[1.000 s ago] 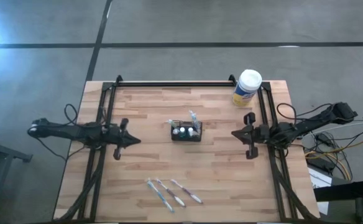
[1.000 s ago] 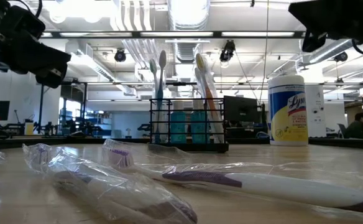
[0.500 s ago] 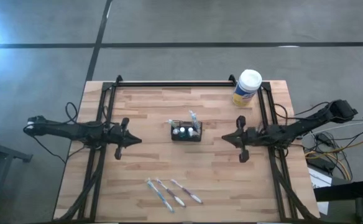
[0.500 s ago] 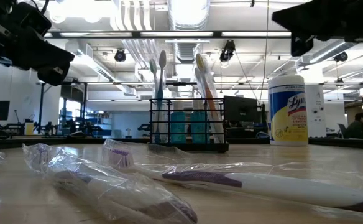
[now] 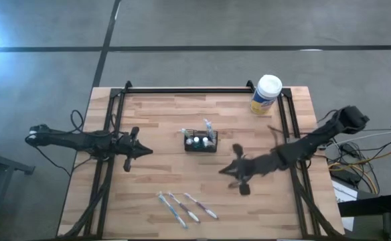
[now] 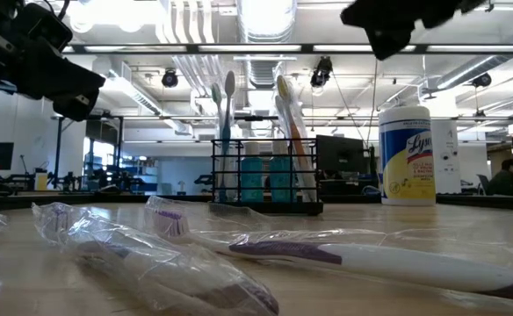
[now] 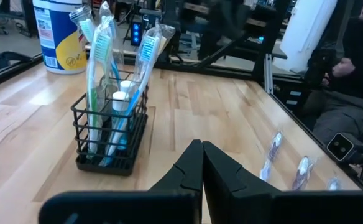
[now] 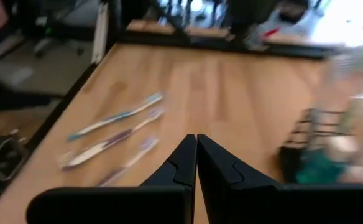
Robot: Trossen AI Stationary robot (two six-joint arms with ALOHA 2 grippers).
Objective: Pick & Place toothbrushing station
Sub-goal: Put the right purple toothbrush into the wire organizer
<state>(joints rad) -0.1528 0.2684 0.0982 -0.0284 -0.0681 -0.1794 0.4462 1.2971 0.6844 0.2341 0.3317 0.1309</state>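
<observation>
The black wire-mesh basket [image 5: 201, 142] stands on its base at the table's middle, holding upright toothbrushes and small white-capped bottles of teal liquid; it also shows in the left wrist view [image 7: 110, 137] and the low view [image 6: 265, 180]. Three wrapped toothbrushes [image 5: 185, 207] lie flat near the table's near edge, seen also in the right wrist view [image 8: 116, 127]. My left gripper [image 5: 145, 150] is shut and empty, left of the basket, its tips pointing at it [image 7: 201, 149]. My right gripper [image 5: 222, 171] is shut and empty, above the table to the near right of the basket [image 8: 196, 140].
A white-lidded, yellow-labelled canister [image 5: 267, 94] stands at the far right corner. Black frame rails [image 5: 115, 120] run along the table's left and right sides. Bare wood lies between the basket and the loose toothbrushes. A person sits beyond the table in the left wrist view [image 7: 355, 93].
My right gripper has swung from the table's right edge toward the left and the near edge, ending near the basket's near right side and facing the loose toothbrushes. Its fingers stay shut. The basket and the toothbrushes have not moved.
</observation>
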